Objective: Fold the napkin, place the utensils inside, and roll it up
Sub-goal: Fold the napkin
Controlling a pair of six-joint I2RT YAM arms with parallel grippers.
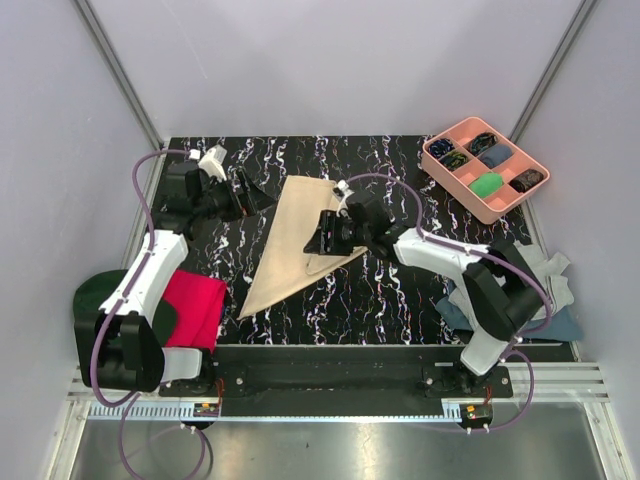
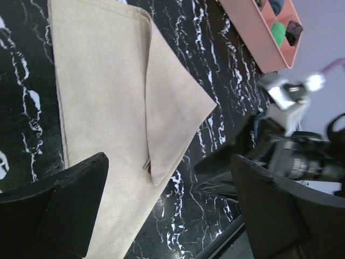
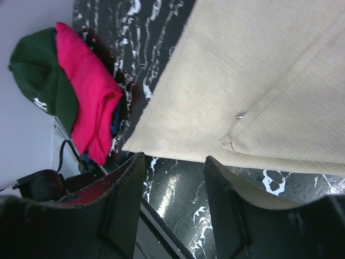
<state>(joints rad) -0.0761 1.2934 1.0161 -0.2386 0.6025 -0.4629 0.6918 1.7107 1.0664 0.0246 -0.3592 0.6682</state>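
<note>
Black-fingered, my left claw (image 1: 258, 195) stands wide open and empty, just left of the folded beige napkin (image 1: 290, 240). My right claw (image 1: 314, 243) sits over the napkin's right edge, jaws parted, gripping nothing.

Black marbled tbl (image 1: 390, 300): beige napkin (image 1: 285, 240) ctr, pink tray (image 1: 455, 187) far-R corner, red cloth (image 1: 195, 300) L edge, grey/blue cloths (image 1: 553, 285) R.

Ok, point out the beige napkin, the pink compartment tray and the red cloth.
beige napkin (image 1: 285, 250), top view, middle of the folded cloth.
pink compartment tray (image 1: 465, 190), top view, its near outer wall.
red cloth (image 1: 198, 305), top view, centre of the folded pile.
</note>
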